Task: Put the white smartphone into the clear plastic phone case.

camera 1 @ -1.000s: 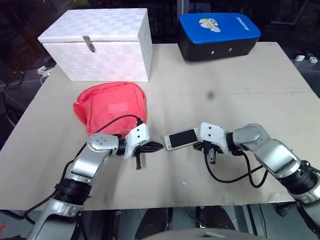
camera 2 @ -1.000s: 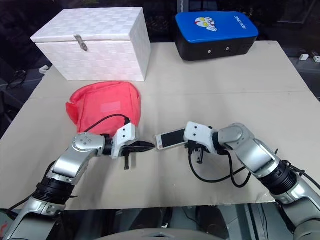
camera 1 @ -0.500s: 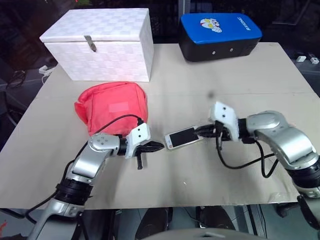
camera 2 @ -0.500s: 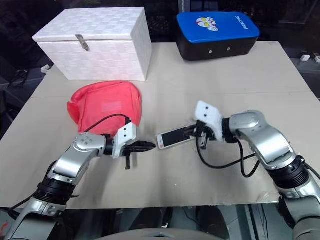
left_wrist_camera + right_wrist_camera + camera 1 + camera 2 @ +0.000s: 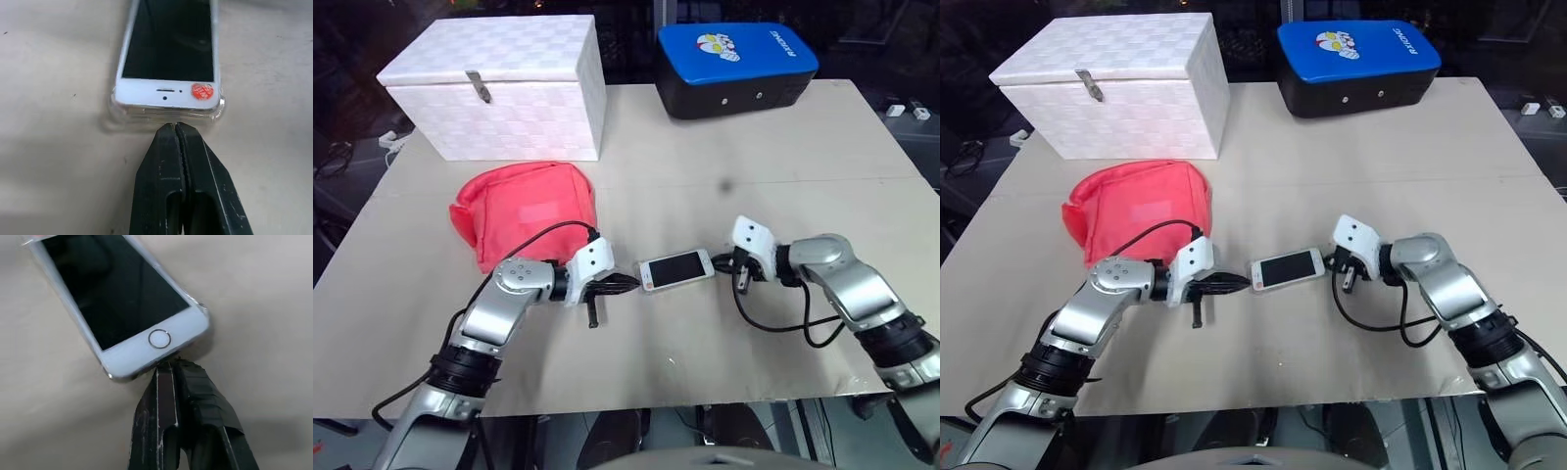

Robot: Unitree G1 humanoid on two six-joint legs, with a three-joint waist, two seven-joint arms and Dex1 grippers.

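The white smartphone lies screen up on the table between my two grippers. A thin rim of the clear plastic phone case shows around the phone's earpiece end, and its glossy edge also runs beside the home-button end. My left gripper is shut, its tips right against the case's end. From the other side, my right gripper is also shut, its tips at the home-button end of the phone.
A red pouch lies just behind my left arm. A white woven box and a blue and black case stand at the back of the table. The table's front edge runs close below both arms.
My right gripper shifted a little and turned slightly, and still sits low with its tips at the phone's end. The left gripper has kept still.
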